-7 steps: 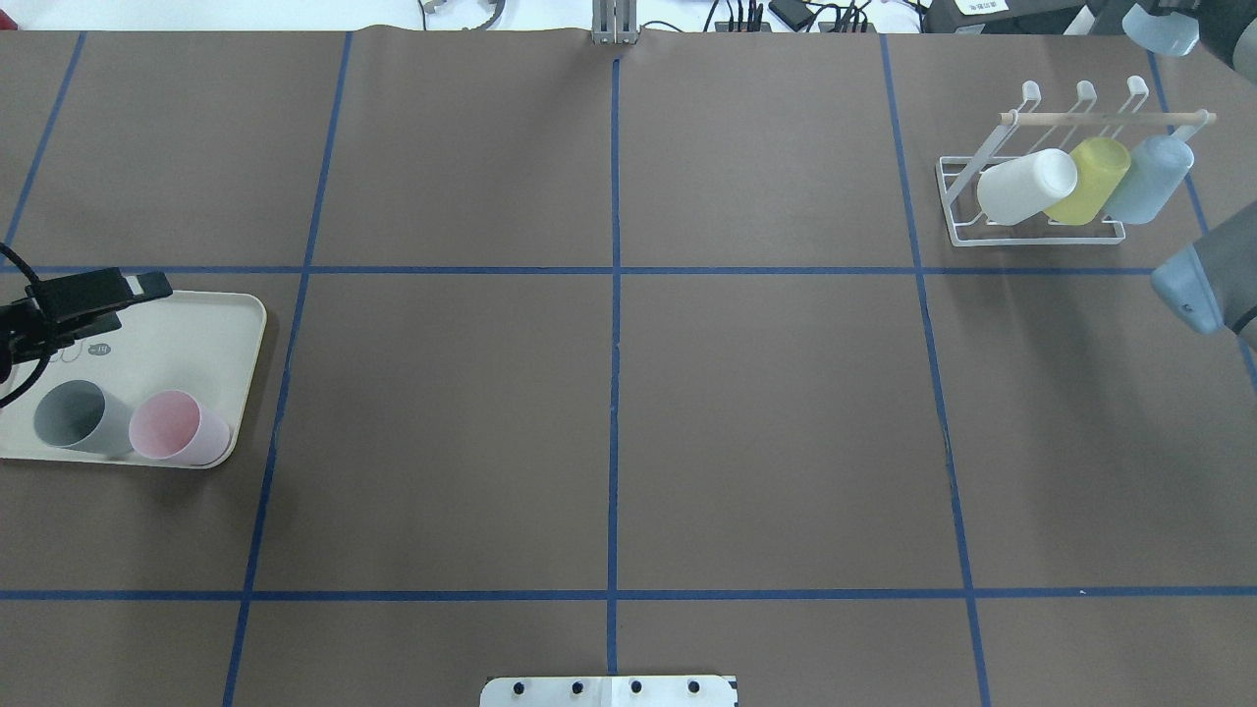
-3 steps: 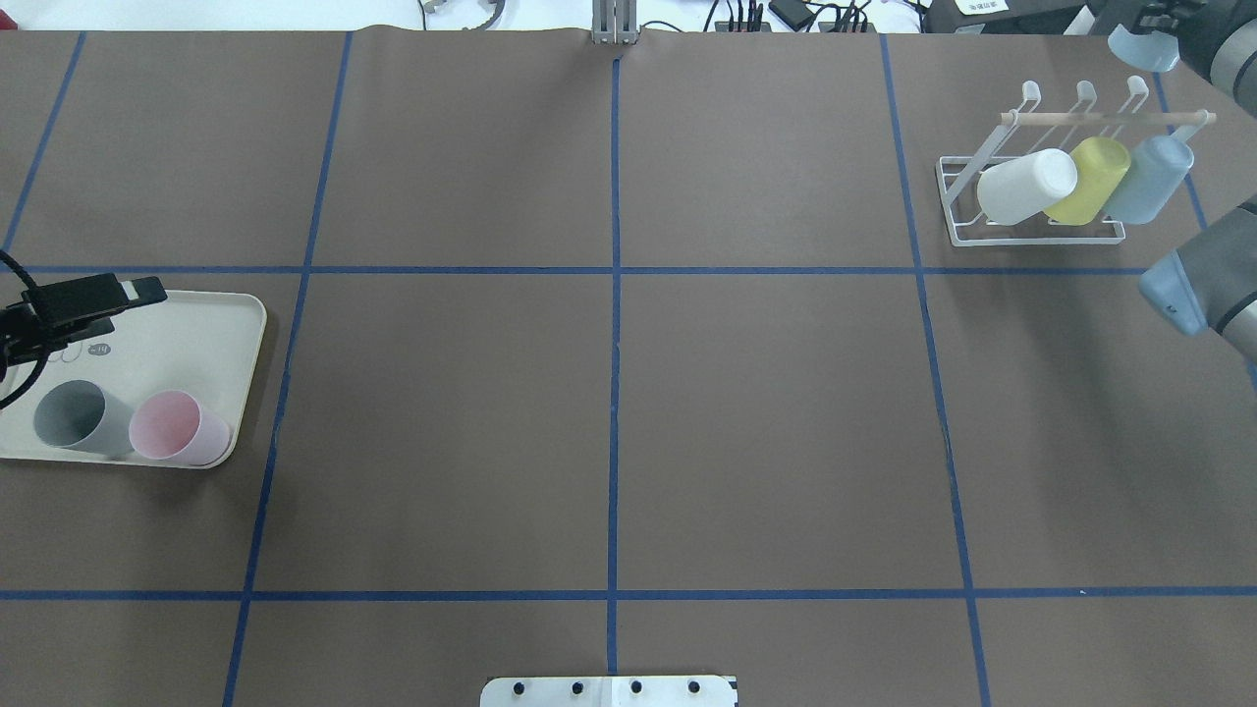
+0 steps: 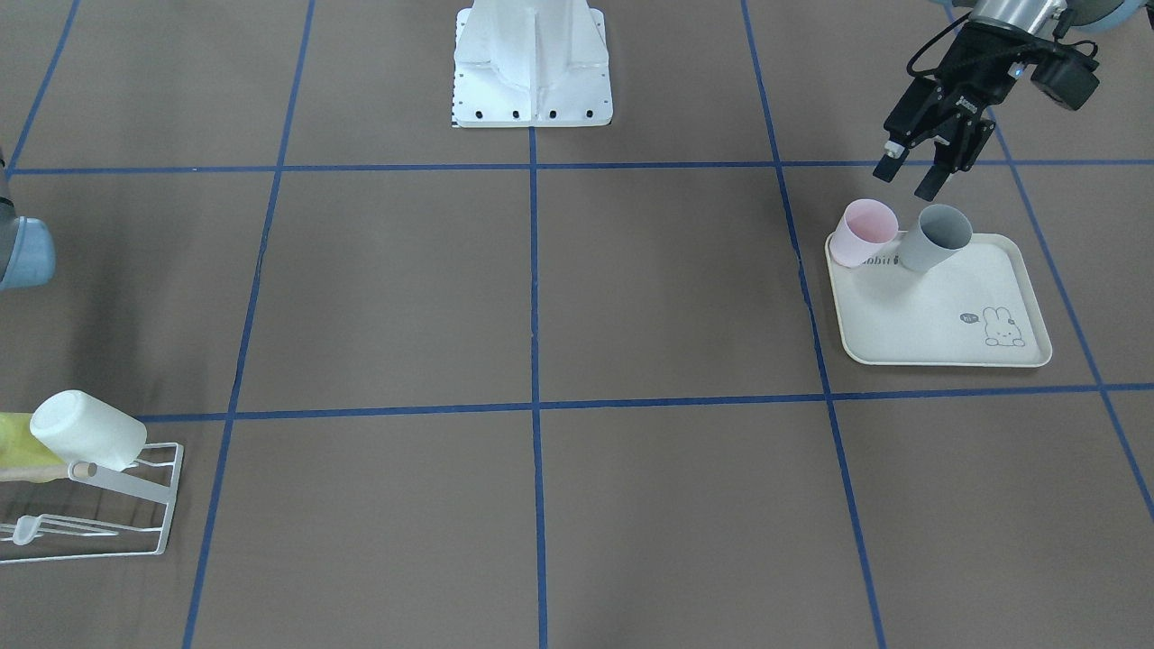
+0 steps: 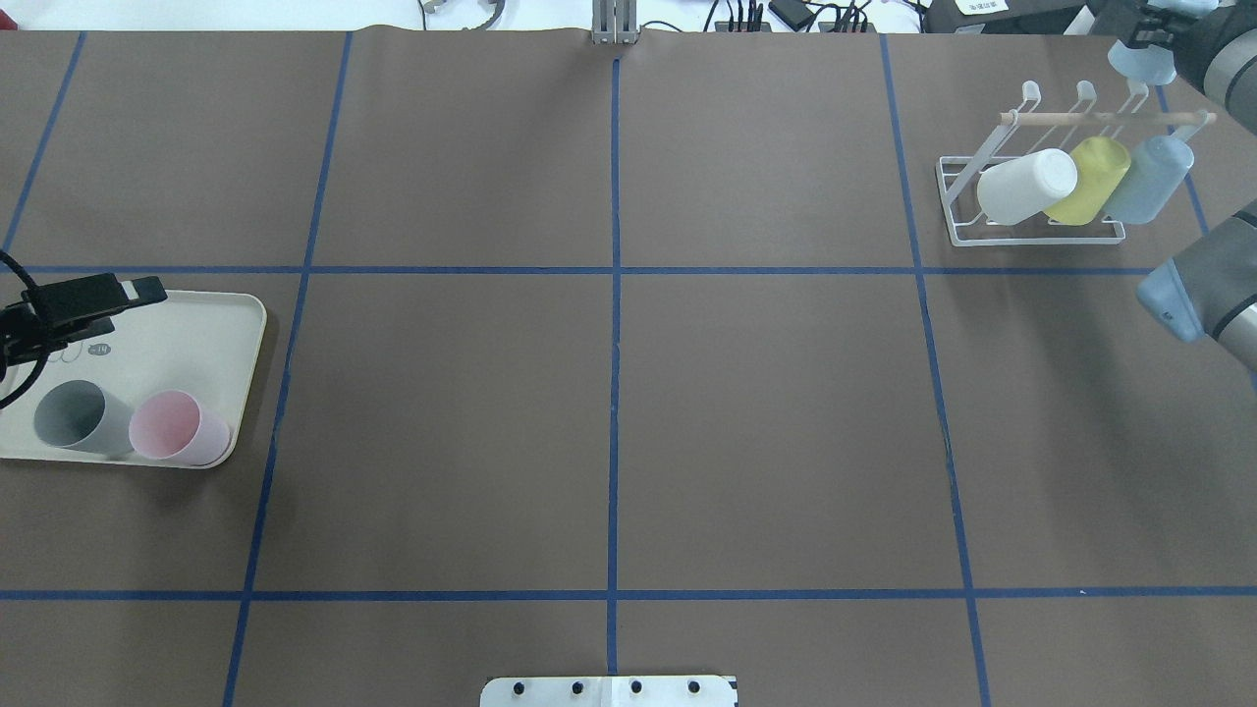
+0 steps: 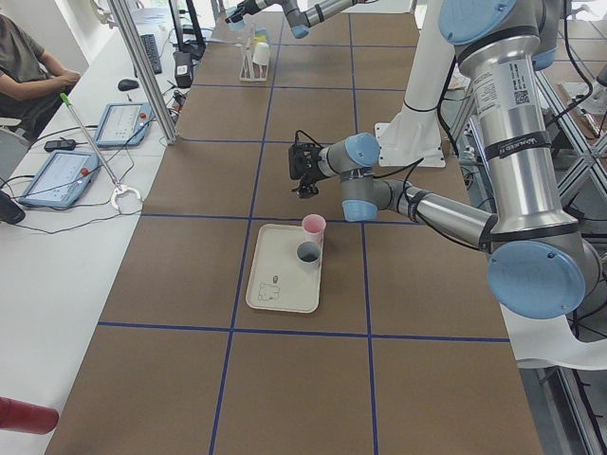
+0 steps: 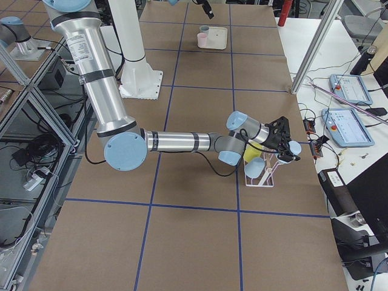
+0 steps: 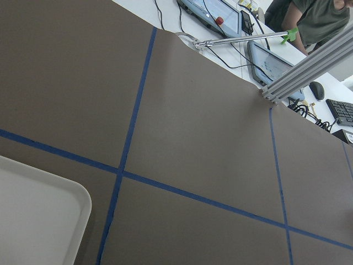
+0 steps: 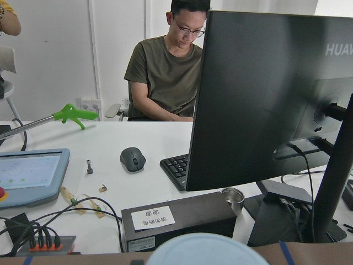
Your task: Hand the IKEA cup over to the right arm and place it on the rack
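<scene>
Brown-papered, blue-taped counter (image 4: pixel 609 393). Nearest, pink cup (image 3: pixel 864 233) and grey cup (image 3: pixel 938 236) are stood on the cream tray (image 3: pixel 938 306). The left hand (image 3: pixel 906 180) is poised high near them, jaws released, likely for the next pick. Farther off, the pale blue IKEA cup (image 4: pixel 1139 61) is grasped by the right hand (image 6: pixel 285 144) beside the loaded rack (image 4: pixel 1031 241), apparently lined up for a peg.

A brown-papered table (image 4: pixel 766 412), gridded with blue tape (image 4: pixel 614 393), fills the room's middle. Along its far side runs a white desk (image 8: pixel 110 143) carrying a dark monitor (image 8: pixel 265 99), keyboard (image 8: pixel 175 165) and mouse (image 8: pixel 133 159). A person (image 8: pixel 165 72) sits there against a plain white wall (image 8: pixel 55 55).
</scene>
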Available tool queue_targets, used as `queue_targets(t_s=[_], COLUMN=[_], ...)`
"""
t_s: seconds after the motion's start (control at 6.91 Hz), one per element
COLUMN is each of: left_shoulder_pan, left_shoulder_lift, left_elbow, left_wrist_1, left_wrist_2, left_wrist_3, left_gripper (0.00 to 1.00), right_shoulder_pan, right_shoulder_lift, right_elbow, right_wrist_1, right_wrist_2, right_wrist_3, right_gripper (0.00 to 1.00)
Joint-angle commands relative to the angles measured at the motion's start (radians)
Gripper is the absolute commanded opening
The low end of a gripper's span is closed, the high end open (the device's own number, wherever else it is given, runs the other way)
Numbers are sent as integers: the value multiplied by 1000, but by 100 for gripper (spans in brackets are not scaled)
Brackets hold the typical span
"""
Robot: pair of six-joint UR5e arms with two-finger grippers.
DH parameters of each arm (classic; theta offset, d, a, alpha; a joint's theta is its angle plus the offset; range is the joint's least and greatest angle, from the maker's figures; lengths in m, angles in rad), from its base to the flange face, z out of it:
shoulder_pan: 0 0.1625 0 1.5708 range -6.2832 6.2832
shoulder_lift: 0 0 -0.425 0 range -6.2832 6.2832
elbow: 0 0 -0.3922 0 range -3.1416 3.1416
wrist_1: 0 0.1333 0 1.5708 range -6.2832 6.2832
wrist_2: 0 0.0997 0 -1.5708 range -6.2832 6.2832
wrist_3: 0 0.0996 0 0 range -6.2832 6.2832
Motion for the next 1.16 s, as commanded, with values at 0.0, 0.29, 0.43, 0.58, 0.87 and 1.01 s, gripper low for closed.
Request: queue_targets(t_s=[0.0,0.29,0.43,0.58,0.87,1.01], left_shoulder_pan=[0,0,0,0,0,0], left_shoulder_lift=[1,9,9,9,9,9], left_elbow=[-1,-4,-2,-1,-1,-1], left_wrist_1=[0,0,0,0,0,0], left_wrist_2=[0,2,2,2,2,2], left_wrist_3=[-1,-1,-1,-1,-1,-1], left_gripper=[100,100,100,100,100,100], right_shoulder_pan=[-23,-21,-23,-23,-21,-23], right_shoulder_lift=[-3,-9,-14,-12,-17,-15], right_elbow=[-19,-24,-25,-34,-48,-48], right_wrist_1=[8,20,22,20,20,20], right_wrist_2=[-41,-41,-47,-61,-64,-64], right_wrist_3=[-4,-4,-4,-4,-4,-4], right_gripper=[0,0,0,0,0,0])
